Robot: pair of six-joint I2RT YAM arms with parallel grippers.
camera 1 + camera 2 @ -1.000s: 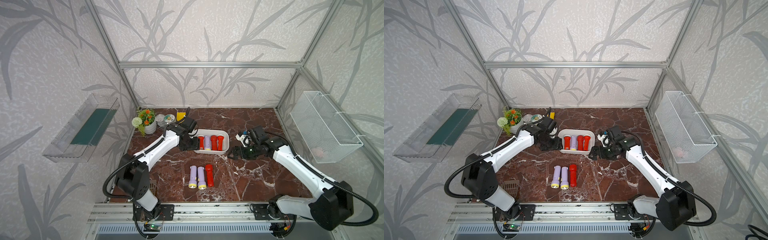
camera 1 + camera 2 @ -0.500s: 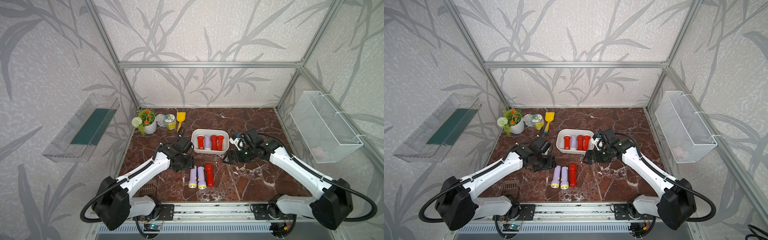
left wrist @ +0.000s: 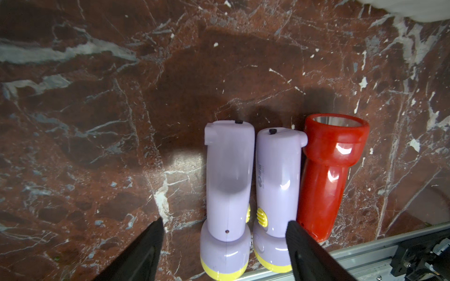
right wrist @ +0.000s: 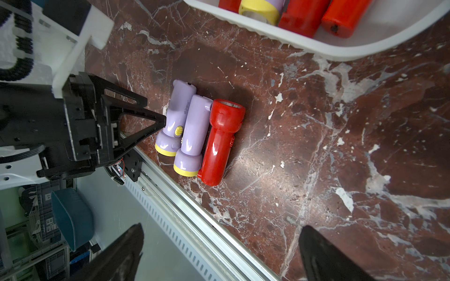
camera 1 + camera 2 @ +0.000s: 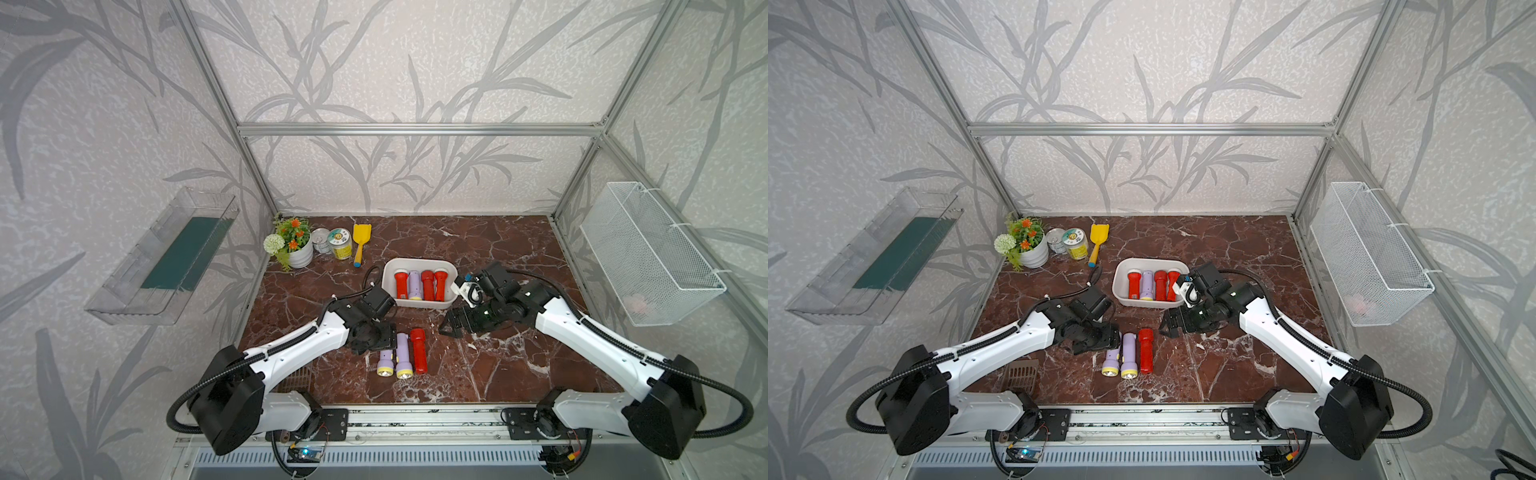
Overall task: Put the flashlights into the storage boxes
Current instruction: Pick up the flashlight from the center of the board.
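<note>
Left arm has come away from the white shallow rounded-corner plastic tub (image 5: 419, 304) and swung back to the three loose torches on the red-brown marble tabletop (image 5: 498, 249).

Left gripper (image 3: 224, 225): now over the yellow-headed end of that row. Jaws are spread wider than a moment ago and hold nothing.
- Between its fingertips: lilac plastic torch with pale yellow head (image 3: 227, 180).
- Under its far finger: second lilac torch (image 3: 277, 180), touching the first.
- Just outside that finger: red plastic torch (image 3: 326, 175), touching the second lilac, head turned the opposite way.

Right gripper (image 4: 221, 227): jaws fully spread, empty. It hovers between tub and row, having drifted slightly toward the row.

Tub: four stored torches (image 5: 428, 284), three red and one lilac, lie side by side inside, well beyond the left gripper.

Reading: the last drop looks finished and the next pick has begun, with three torches left. The bodies touch, so the far finger looks likely to land on the second lilac unless the gripper shifts. Neighbours may get nudged.
</note>
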